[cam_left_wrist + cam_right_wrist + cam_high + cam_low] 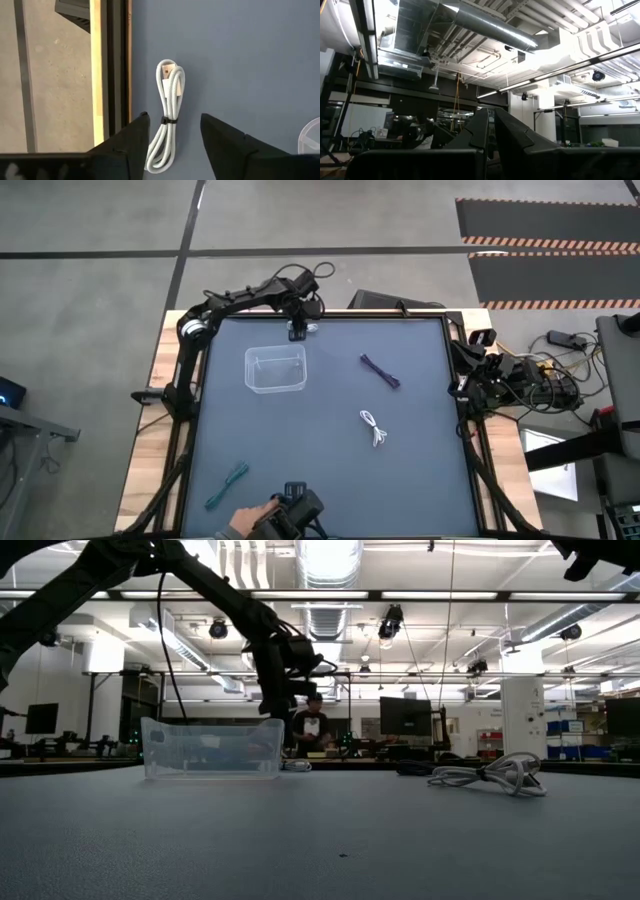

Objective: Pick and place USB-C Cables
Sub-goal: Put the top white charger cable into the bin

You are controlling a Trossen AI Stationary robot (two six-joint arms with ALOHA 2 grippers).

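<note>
Cables lie scattered over the desk (pixel 320 480) — four short bundles in all, none of them in the box (pixel 275 369). That box is the only container: a clear plastic tub, rectangular with rounded corners, standing open-topped on the far left part of the desk. From above its floor shows bare, and the level view through its see-through walls shows no cable inside.

Two of the bundles are white. One white cable (pixel 167 120) lies on the desk at the far edge, just beyond the box, folded into a long narrow loop with a dark tie round its middle and a braided-looking sheath; its plug ends lie together at one end. The left gripper (pixel 172 135) hangs right above it with both dark fingers spread partway, one on each side of the bundle, grasping nothing. The second white cable (pixel 375 428) lies right of centre, a loose loop with its ends splayed. The purple cable (pixel 380 371) rests farther back on the right, a thin slanted strip. The teal cable (pixel 228 486) lies at the near left, also a slim slanted bundle.

The desk top is a smooth blue-grey mat framed in pale wood. The right gripper (pixel 490 131) waits off the right edge of the desk — fingers clenched together, pointing up at the ceiling ducts. A hand (pixel 250 518) shows at the near edge.
</note>
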